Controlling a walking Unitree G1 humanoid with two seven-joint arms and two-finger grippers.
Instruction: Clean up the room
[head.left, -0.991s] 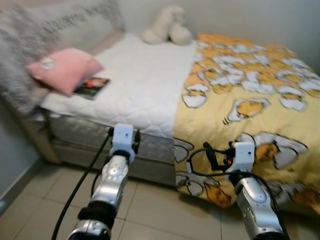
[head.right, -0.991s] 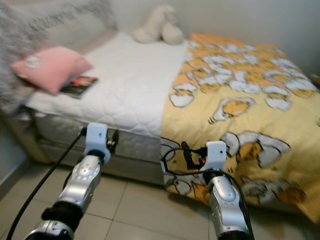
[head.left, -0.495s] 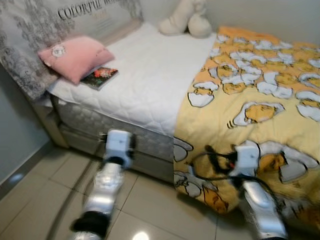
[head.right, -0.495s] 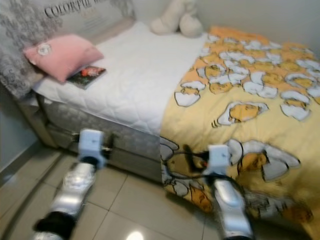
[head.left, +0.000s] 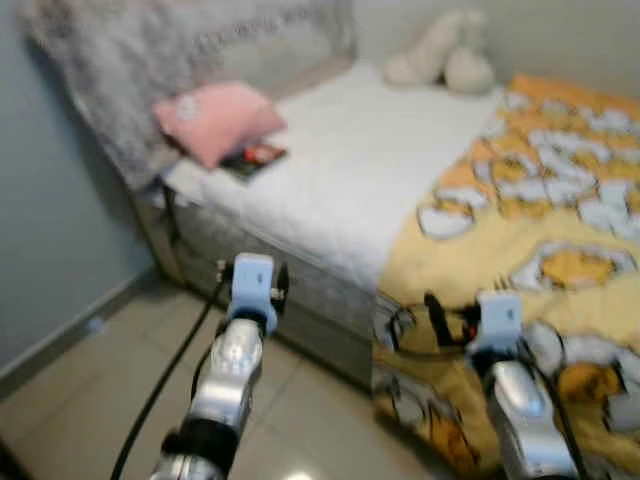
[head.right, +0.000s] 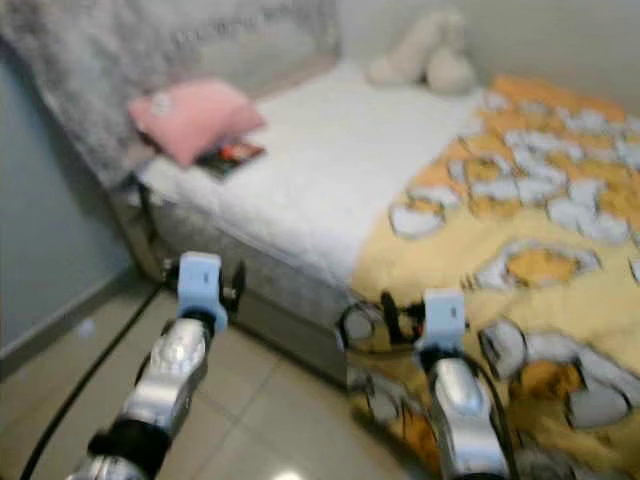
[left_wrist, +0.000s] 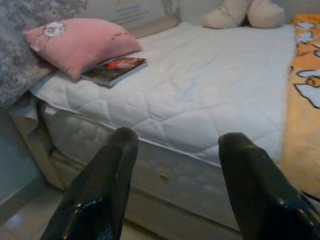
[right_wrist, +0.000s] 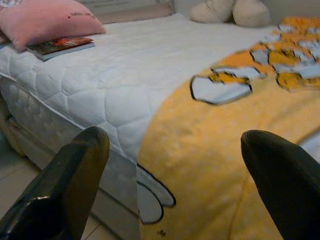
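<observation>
The book (left_wrist: 114, 70) lies upper left in the left wrist view on the white mattress (left_wrist: 200, 95), touching the pink pillow (left_wrist: 80, 42). Both the left gripper (left_wrist: 172, 165) and right gripper (right_wrist: 175, 165) are spread wide, empty, short of the bed. A low reach risks striking the mattress edge or snagging the yellow duvet (right_wrist: 240, 145).

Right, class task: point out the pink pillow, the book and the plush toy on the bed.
pink pillow (left_wrist: 80, 44), left wrist view, middle of its front face.
book (left_wrist: 116, 69), left wrist view, its cover.
plush toy (right_wrist: 232, 11), right wrist view, its cream body.
</observation>
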